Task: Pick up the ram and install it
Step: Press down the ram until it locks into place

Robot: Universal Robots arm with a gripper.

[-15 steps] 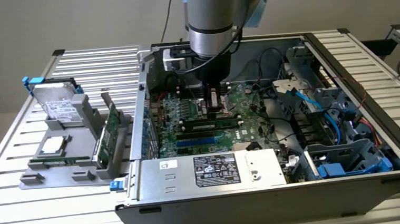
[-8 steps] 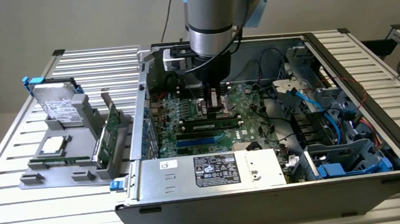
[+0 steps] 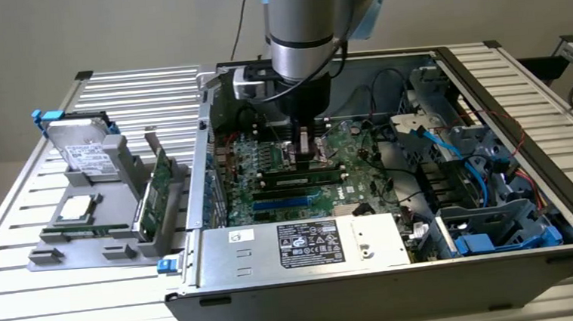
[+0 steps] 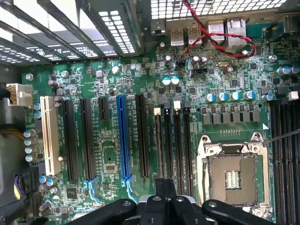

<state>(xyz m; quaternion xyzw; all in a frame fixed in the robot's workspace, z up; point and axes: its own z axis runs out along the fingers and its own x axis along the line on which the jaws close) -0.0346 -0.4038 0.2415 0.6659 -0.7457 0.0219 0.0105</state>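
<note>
Gripper (image 3: 307, 153) down inside the open PC case (image 3: 536, 260), jaws pinched shut, hovering right over the motherboard (image 3: 267, 173) near the memory slots. Nothing's pinched between them. Ram (image 3: 301, 180) already standing upright in a black slot, just below the fingertips in the exterior view. Wrist view looking straight down on the board: blue slot (image 4: 123, 140), white slot (image 4: 49, 136), empty CPU socket (image 4: 233, 176). Outside the case, on the exterior view's left, grey holder (image 3: 119, 218) with a hard drive (image 3: 82, 153).
</note>
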